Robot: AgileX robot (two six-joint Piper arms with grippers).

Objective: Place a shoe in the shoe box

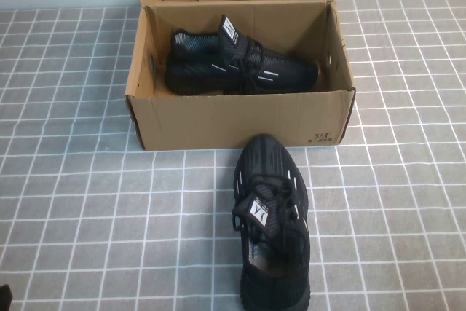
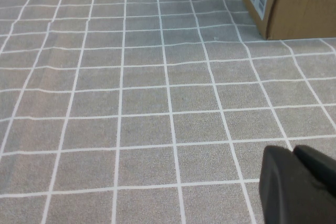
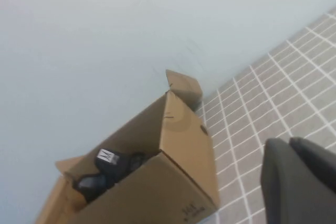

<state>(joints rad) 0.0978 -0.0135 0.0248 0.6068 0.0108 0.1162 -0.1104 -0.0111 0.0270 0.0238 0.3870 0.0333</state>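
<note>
The clenched left hand (image 2: 296, 153) is seen low over the grey gridded surface (image 2: 131, 103); the clenched right hand (image 3: 294, 145) is raised beside the brown cardboard shoe box (image 3: 184, 150). Only the high view shows the black knit shoe (image 1: 273, 223) lying outside, toe touching the box front; its twin (image 1: 240, 63) lies inside.

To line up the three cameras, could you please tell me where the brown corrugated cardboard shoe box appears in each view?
High view: brown corrugated cardboard shoe box, upper centre, lid open, one black sneaker inside.
Left wrist view: only one box corner, at the top right edge.
Right wrist view: box, lower centre, sneaker visible inside.
Shared landmark: the grey tiled surface.
</note>
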